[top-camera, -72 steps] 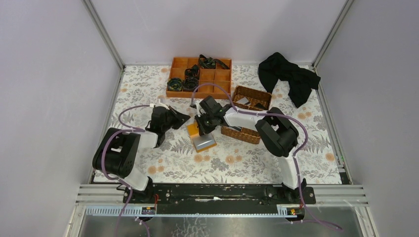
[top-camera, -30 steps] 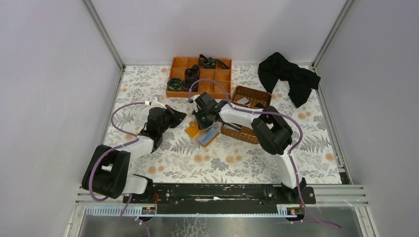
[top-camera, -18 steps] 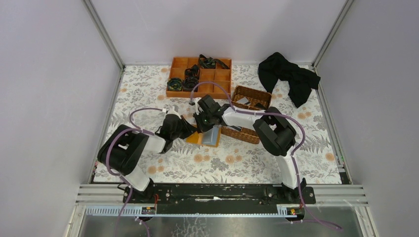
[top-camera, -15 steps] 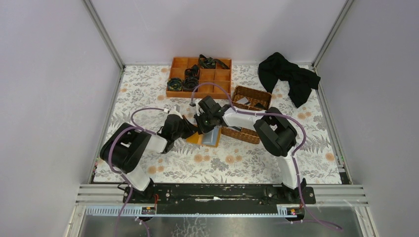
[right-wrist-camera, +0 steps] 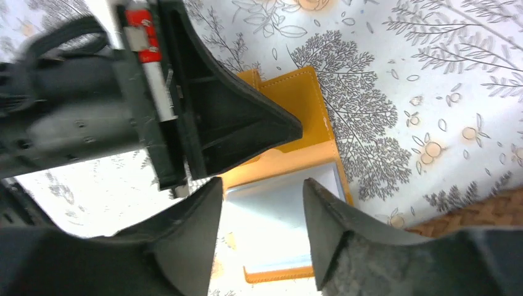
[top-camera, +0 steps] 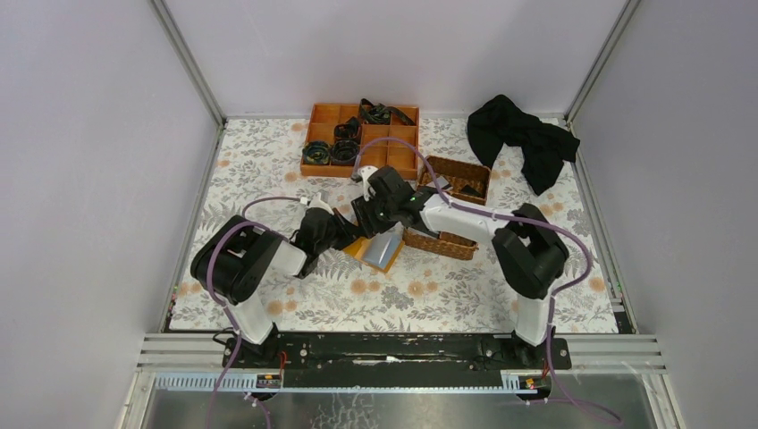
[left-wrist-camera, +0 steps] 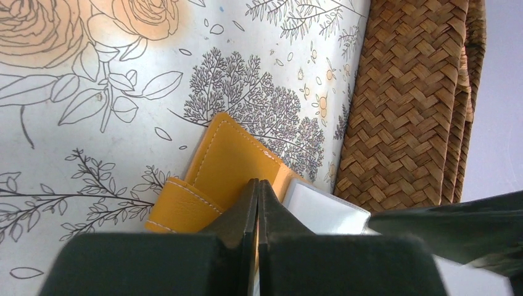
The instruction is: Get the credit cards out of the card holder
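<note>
The card holder lies open on the floral table, orange-tan outside, its pale blue-grey inside facing up. My left gripper is shut, its tips resting on the orange flap at the holder's left side. My right gripper hovers open just above the pale panel, and its fingers straddle that panel with nothing between them. The left finger reaches over the orange part. No credit cards show apart from the holder.
A brown wicker basket stands right beside the holder, under the right arm; its woven wall fills the left wrist view's right side. An orange compartment tray with dark coils sits at the back. A black cloth lies back right.
My right gripper has opened and let go of the holder, which now lies open and flat. My left gripper came in from the left and rests shut on the orange flap.
</note>
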Controlling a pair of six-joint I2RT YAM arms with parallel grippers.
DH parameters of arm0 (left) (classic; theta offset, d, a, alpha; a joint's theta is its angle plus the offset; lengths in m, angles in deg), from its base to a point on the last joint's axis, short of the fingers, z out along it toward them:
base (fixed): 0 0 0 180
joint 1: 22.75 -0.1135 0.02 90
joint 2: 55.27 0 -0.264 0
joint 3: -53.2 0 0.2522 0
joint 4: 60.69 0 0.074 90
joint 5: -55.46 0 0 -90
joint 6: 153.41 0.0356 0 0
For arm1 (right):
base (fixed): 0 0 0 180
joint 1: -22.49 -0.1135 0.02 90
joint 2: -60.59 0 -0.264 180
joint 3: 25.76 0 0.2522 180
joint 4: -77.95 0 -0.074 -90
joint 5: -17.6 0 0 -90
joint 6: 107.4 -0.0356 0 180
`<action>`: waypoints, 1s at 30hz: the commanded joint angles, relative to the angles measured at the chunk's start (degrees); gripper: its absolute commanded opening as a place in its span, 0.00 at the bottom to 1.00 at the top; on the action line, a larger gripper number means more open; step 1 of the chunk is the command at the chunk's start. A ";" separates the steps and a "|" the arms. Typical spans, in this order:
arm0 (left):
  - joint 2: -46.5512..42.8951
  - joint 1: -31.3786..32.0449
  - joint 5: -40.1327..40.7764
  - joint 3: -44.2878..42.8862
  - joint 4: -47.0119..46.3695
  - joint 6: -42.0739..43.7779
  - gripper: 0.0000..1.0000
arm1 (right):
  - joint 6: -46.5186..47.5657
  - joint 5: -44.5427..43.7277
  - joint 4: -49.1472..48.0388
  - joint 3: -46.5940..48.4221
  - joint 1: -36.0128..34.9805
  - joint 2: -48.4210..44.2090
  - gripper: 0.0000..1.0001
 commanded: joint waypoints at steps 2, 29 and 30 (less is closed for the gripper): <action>1.01 0.58 1.98 3.01 6.93 0.13 0.00 | -0.89 -3.37 -0.36 -3.05 -0.50 -8.13 0.63; -9.75 2.97 5.37 10.19 6.59 -2.63 0.00 | -8.31 -0.08 -8.74 -19.35 -1.35 -13.00 0.54; -9.99 3.03 5.41 10.24 6.71 -2.51 0.00 | -8.39 0.10 -9.00 -19.26 -1.38 -12.49 0.53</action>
